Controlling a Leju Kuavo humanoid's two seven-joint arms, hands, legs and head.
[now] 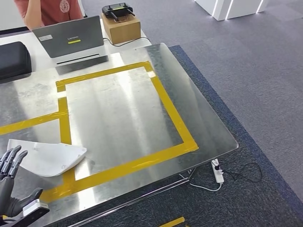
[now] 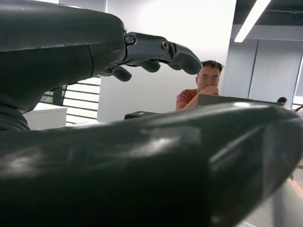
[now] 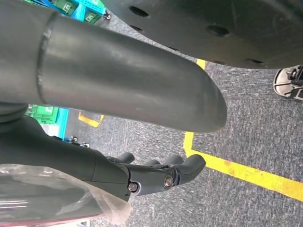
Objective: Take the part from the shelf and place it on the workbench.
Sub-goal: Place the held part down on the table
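The white part (image 1: 46, 158) lies flat on the metal workbench (image 1: 118, 109), near its front left corner, its pointed end resting across the yellow tape (image 1: 171, 113) that frames a square on the top. The left hand (image 1: 11, 182) hovers just beside the part at the front edge, fingers spread wide and holding nothing; it does not appear to touch the part. The right hand (image 3: 157, 172) hangs low over grey carpet, fingers loosely extended with nothing clearly between them.

The placing step looks done, with the release finished. What remains, I judge, is to draw the left arm back without brushing the part. A person (image 1: 50, 9) sits behind a laptop (image 1: 69, 38) at the far edge.
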